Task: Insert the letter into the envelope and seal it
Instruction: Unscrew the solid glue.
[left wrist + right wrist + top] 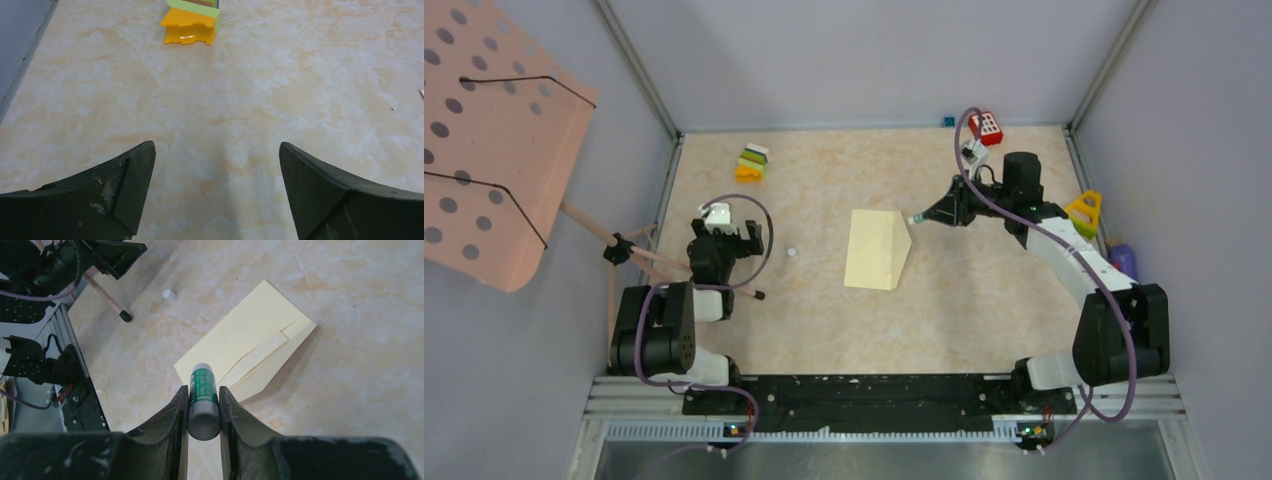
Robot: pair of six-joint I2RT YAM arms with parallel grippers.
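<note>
The pale yellow envelope [871,250] lies flat mid-table, its flap [896,252] folded out toward the right. In the right wrist view the envelope [240,340] lies just beyond my fingers. My right gripper [921,217] [203,390] is shut on a glue stick [202,385] with a green label, grey end toward the camera. The stick's far tip is over the near corner of the envelope. My left gripper [729,230] [216,150] stands open over bare tabletop, left of the envelope, with nothing between its fingers. The letter is hidden as a separate sheet.
A small white cap [792,253] [169,294] lies left of the envelope. Yellow and green blocks [751,162] [191,25] sit at the back left. A red and white item [986,127] and a yellow piece [1084,212] are on the right. A pink perforated board [494,140] on a stand leans at the left.
</note>
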